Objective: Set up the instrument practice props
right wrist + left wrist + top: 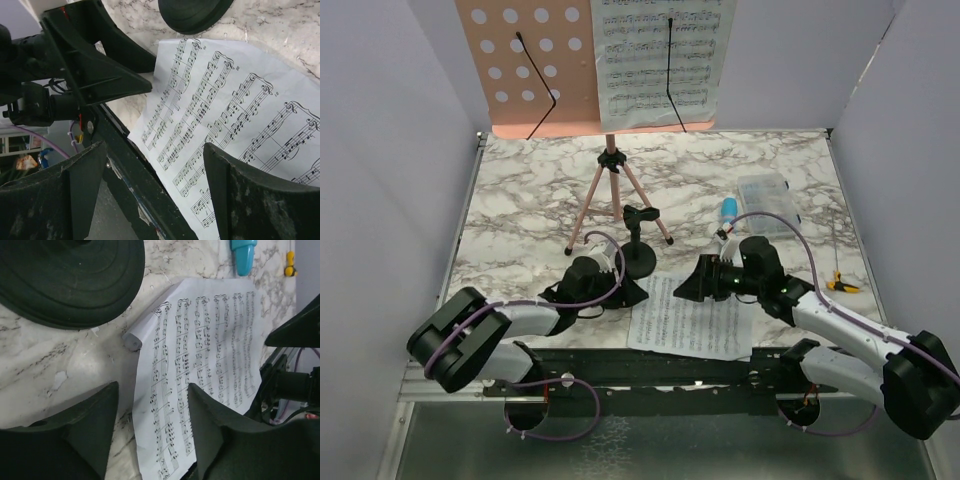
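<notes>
Left gripper [632, 290] and right gripper [686, 288] gape empty over the lower-centre page [692, 320], which needs edge-pinching up to the stand [535, 75]

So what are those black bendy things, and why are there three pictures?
They are two robot arms bolted to a marble table. The big picture looks down from above. The other two come from little cameras on each arm's wrist, so you see each tool's two dark fingers up close. On the table stand a pink music stand with one music page on it, and a small black mic stand. A blue microphone lies beside a clear box. A second music page lies flat in front. The left tool and right tool are both open over that page, holding nothing.
</notes>
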`<act>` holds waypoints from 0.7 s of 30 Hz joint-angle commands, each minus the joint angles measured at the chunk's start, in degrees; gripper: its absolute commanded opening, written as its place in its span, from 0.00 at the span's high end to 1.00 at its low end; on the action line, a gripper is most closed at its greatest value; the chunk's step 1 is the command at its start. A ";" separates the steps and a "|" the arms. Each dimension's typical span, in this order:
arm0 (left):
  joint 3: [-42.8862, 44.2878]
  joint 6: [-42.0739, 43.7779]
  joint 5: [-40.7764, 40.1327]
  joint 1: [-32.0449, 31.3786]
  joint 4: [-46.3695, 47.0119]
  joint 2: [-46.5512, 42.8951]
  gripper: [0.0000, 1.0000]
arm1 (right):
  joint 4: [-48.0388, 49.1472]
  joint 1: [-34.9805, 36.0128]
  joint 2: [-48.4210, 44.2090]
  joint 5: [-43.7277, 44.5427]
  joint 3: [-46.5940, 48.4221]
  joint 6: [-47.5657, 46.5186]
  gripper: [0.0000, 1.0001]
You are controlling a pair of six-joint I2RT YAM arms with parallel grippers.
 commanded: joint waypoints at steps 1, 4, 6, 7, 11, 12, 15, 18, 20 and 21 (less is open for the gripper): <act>3.23 4.09 4.84 -0.39 6.31 7.76 0.48 | -5.80 -0.30 -2.41 3.48 2.69 -2.62 0.18; 4.05 5.22 5.18 -0.48 7.55 10.65 0.64 | -7.77 -0.34 -3.34 4.50 3.57 -3.72 0.18; 4.02 5.65 4.95 -0.48 7.81 10.71 0.75 | -8.43 -0.34 -3.73 5.14 3.93 -4.40 0.18; 3.92 5.90 4.87 -0.48 7.82 10.28 0.81 | -8.90 -0.24 -3.82 5.48 4.18 -4.81 0.18; 2.76 7.09 4.73 -0.48 7.82 4.40 1.00 | -10.23 -0.32 -4.39 6.63 5.04 -6.41 0.18; 2.38 7.31 5.00 -0.48 7.70 2.41 1.00 | -10.50 -0.31 -4.63 6.83 5.25 -6.86 0.18; 1.91 8.81 6.56 -0.48 6.01 -3.41 1.00 | -11.34 -0.32 -5.86 7.50 5.99 -8.24 0.18; 3.88 11.50 7.91 -0.48 -2.17 -8.89 1.00 | -11.92 -0.27 -7.83 8.08 6.88 -9.46 0.18; 6.06 14.11 10.39 -0.54 -7.43 -12.14 1.00 | -12.45 -0.25 -9.61 8.24 7.65 -10.37 0.18; 6.99 15.21 11.84 -0.68 -9.17 -13.67 1.00 | -12.63 -0.31 -10.51 8.34 8.03 -10.89 0.18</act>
